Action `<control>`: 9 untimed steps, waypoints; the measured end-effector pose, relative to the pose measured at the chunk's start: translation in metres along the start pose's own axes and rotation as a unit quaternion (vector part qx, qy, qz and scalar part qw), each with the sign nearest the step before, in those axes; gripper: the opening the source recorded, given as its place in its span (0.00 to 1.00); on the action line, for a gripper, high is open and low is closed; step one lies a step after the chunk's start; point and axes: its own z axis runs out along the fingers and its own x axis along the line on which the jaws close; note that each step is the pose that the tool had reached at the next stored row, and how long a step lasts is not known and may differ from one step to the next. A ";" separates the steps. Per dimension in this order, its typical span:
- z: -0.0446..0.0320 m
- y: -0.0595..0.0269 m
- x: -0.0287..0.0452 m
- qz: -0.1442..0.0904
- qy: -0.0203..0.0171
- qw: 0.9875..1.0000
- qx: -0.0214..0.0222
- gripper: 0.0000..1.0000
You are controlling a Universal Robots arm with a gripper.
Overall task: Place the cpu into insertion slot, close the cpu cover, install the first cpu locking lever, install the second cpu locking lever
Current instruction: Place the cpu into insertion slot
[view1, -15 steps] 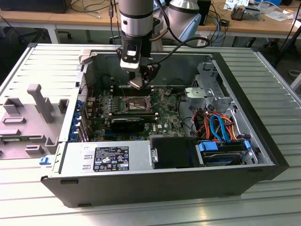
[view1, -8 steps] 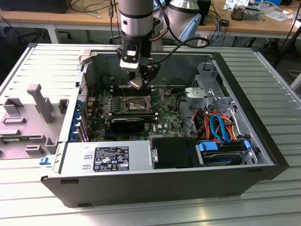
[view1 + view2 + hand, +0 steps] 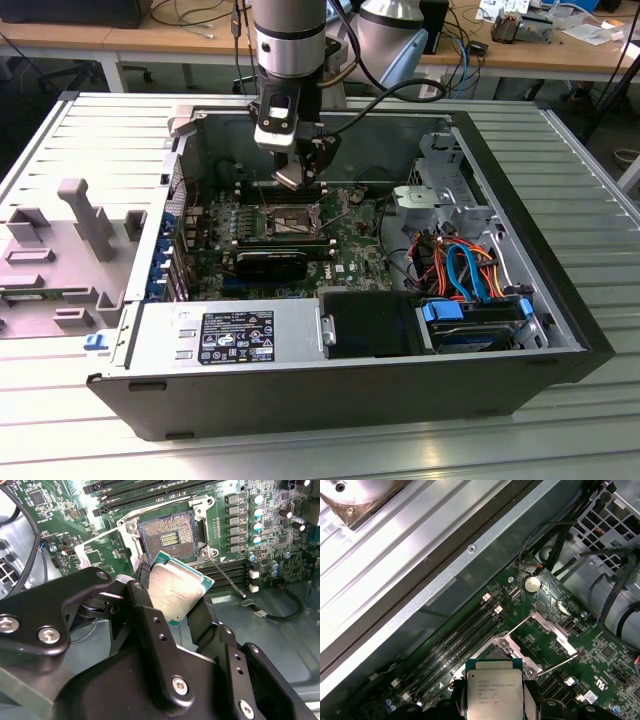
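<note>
case (image 3: pixel 300 400): open, lying on slatted surface (image 3: pixel 60 440)
gripper (image 3: pixel 297 176): over the motherboard, jaws clamped on cpu (image 3: pixel 175 592) edges
cpu: tilted, held above insertion slot (image 3: pixel 170 536), not seated
insertion slot: bare, contacts exposed
cpu cover (image 3: pixel 547 625): swung open
cables (image 3: pixel 465 270): blue and orange, exterior view's right

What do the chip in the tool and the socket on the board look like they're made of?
The cpu: dull silver-grey top, likely metal; green edge, like circuit board. The insertion slot: dark matte bed, probably plastic, with gold-looking contacts, inside a shiny metal-looking rim.
</note>
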 end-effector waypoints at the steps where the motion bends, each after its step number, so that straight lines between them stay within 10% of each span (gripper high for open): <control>1: 0.0000 0.0000 0.0000 0.000 0.000 1.000 0.000 0.55; 9: 0.0000 0.0000 0.0000 0.005 0.000 1.000 0.000 0.55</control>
